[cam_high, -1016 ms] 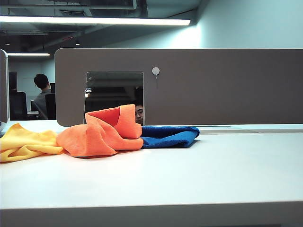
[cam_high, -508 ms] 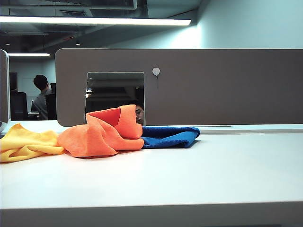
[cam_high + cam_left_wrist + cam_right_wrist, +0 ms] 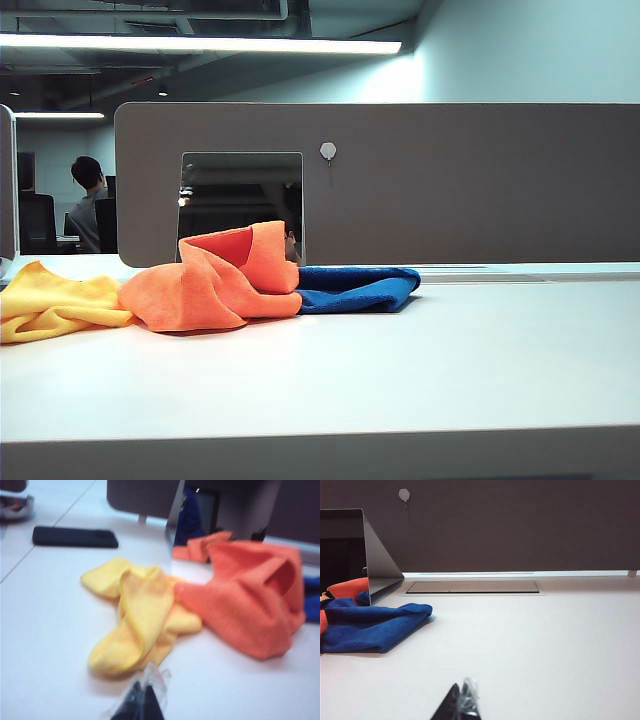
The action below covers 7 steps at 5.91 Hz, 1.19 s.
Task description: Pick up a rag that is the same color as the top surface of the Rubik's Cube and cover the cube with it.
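Your left claw (image 3: 145,700) hovers clenched, empty, near the yellow cloth (image 3: 140,615); your right claw (image 3: 462,702), clenched too, sits beside the blue cloth (image 3: 370,625). The rag (image 3: 215,280) lies heaped on the table (image 3: 400,370).

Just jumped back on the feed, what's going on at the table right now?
Nothing is being handled right now. The orange rag lies bunched in a mound on the table, between the yellow cloth and the blue cloth. No cube shows in any view, so it may be under the mound. The left gripper hangs above the table near the yellow cloth, holding nothing; it is shut. The right gripper is shut and empty, low over bare table beside the blue cloth.
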### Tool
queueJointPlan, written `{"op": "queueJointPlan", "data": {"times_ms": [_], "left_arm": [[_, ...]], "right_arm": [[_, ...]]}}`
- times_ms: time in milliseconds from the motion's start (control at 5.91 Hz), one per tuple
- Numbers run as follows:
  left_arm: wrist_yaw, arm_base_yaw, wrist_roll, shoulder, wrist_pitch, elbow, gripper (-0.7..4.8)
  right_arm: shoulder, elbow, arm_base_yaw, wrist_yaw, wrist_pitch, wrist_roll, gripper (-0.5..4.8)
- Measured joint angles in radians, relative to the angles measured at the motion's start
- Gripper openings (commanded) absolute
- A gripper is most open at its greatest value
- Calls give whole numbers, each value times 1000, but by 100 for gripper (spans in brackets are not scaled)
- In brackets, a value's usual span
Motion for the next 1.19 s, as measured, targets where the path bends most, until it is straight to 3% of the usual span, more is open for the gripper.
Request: {"op": "queueJointPlan", "data": {"times_ms": [339,508,677,846,1185], "left_arm": [[-5,0,40,2,-26,1,-5],[14,0,120,2,-25,1,-5],[21,0,68,2,-24,1,-5],[21,0,63,0,-24,1,-5],[22,0,63,0,3,0,-5]], "right_arm": [[0,0,0,0,0,0,-5],[0,0,0,0,0,-6,-5],[0,0,0,-1,-40,-187,-5],[0,0,-1,-4,-56,-230,-5],[0,0,-208,-37,29,-256,-5]]}}
